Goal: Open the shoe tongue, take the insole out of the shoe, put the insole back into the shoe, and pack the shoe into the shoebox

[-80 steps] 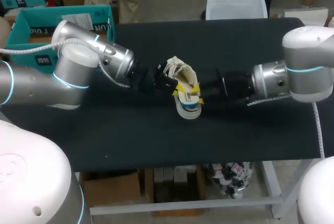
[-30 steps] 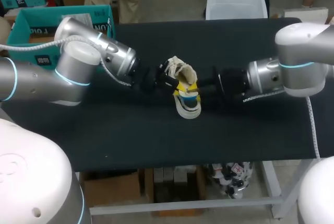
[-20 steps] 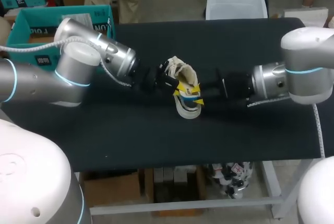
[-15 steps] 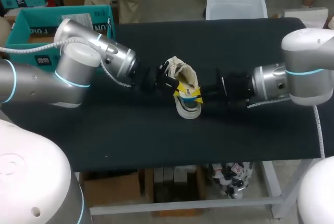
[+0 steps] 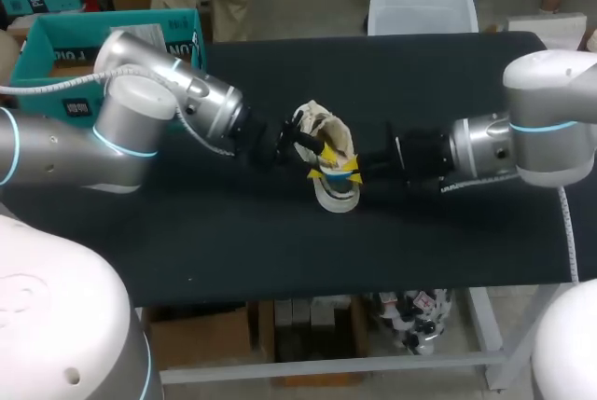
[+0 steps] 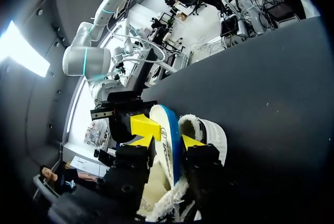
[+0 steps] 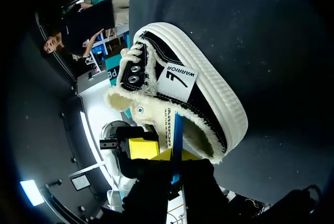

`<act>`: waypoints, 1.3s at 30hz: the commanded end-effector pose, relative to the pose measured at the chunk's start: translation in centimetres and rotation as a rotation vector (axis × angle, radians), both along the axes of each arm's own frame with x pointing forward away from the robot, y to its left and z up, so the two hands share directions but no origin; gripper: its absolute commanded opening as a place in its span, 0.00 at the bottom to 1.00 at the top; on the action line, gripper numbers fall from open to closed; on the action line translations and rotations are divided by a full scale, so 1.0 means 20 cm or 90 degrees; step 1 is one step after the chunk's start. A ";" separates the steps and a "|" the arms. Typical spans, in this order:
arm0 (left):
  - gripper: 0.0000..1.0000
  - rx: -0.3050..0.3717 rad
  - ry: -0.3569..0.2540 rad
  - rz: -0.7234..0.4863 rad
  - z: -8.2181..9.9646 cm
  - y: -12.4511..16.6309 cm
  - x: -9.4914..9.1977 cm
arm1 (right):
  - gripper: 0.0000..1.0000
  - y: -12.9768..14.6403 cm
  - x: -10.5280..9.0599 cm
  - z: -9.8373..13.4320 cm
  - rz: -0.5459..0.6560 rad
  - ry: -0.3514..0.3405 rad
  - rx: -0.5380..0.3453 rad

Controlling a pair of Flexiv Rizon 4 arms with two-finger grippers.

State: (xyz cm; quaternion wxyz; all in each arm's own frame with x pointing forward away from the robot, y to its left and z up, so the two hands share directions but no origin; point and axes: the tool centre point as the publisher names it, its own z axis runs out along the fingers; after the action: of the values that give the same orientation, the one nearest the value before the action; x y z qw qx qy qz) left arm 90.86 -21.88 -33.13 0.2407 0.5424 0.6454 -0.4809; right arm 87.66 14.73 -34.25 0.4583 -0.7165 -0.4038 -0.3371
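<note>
A black shoe (image 5: 328, 165) with a white sole and fleece lining lies mid-table, seen close in the right wrist view (image 7: 190, 91). Its white insole (image 6: 168, 130) with a blue edge stands up out of the shoe's opening. My right gripper (image 5: 351, 174) comes in from the right and is shut on the insole's edge (image 7: 177, 130). My left gripper (image 6: 166, 143) straddles the same insole from the other side, its fingers open and standing off it. In the head view it (image 5: 317, 158) sits at the shoe's left. The teal shoebox (image 5: 56, 55) is at the back left.
A white plastic bin (image 5: 424, 8) stands at the table's far edge. Bare black tabletop (image 5: 280, 241) stretches in front of the shoe and to the right behind my right arm.
My right gripper has shut on the insole and the arm has drawn back slightly to the right. My left gripper's fingers have opened off the insole. The shoe has hardly moved.
</note>
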 end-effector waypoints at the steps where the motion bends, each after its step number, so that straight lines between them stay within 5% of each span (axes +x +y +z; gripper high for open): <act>1: 0.00 0.000 -0.003 0.004 0.01 0.00 -0.02 | 0.00 0.00 -0.01 0.00 -0.002 -0.001 -0.002; 19: 0.00 0.018 0.034 0.033 -0.11 0.00 0.17 | 0.00 0.04 0.19 -0.07 0.011 0.027 0.000; 27: 0.00 0.019 0.038 0.031 -0.12 -0.01 0.17 | 0.00 0.03 0.15 -0.06 0.002 0.035 -0.007; 29: 0.00 0.018 0.038 0.030 -0.12 -0.01 0.16 | 0.33 0.03 0.13 -0.05 -0.003 0.034 -0.012; 31: 0.00 0.017 0.038 0.029 -0.12 -0.02 0.16 | 0.44 0.02 0.10 -0.04 -0.009 0.032 -0.017; 39: 0.00 0.014 0.037 0.032 -0.11 -0.01 0.14 | 0.39 0.01 0.02 0.00 -0.020 0.023 -0.032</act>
State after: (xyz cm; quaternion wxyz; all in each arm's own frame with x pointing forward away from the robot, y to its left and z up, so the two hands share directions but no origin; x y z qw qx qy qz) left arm 93.64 -21.99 -35.09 0.2254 0.5161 0.6718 -0.4811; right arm 88.88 15.13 -34.87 0.4568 -0.7308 -0.3972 -0.3153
